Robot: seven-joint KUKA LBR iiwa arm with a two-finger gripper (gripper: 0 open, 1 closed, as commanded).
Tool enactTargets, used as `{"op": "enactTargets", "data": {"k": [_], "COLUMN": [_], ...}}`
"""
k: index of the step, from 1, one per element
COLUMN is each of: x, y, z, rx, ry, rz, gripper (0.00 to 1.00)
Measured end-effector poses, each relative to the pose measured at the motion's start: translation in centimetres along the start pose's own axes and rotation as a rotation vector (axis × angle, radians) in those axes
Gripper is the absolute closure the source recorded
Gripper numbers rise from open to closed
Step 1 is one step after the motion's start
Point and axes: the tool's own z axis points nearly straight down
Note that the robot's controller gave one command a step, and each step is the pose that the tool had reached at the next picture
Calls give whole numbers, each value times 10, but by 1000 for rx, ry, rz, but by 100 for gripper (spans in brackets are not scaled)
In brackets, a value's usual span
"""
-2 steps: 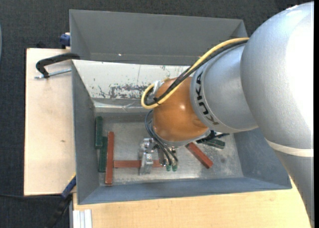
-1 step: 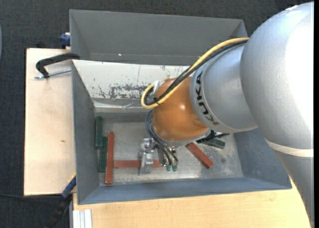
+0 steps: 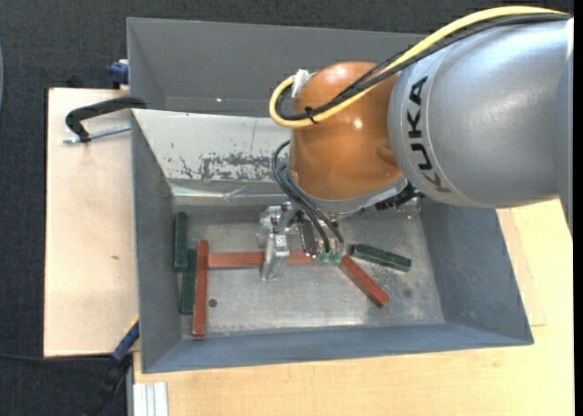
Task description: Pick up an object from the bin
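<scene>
- Your pincer (image 3: 290, 255) hangs low in the bin (image 3: 151, 241), over the right end of a flat red bar (image 3: 241, 260) — its long axis runs left-right, stretching leftward from the pincer.
- You cannot tell whether the pincer is open or closed.
- Just to its right, a dark green bar (image 3: 383, 259) and a slanted red bar (image 3: 366, 282) crowd that side.
- Well to the left lie a crosswise red bar (image 3: 199, 296) and a green bar (image 3: 185, 264) — probably no obstacle.
</scene>
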Motion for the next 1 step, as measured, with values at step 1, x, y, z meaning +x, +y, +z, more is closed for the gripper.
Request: {"op": "enactTargets", "data": {"k": [1], "x": [0], "y": [0], "z": [0], "rx": [0], "ry": [0], "rz": [0], "gripper": [100]}}
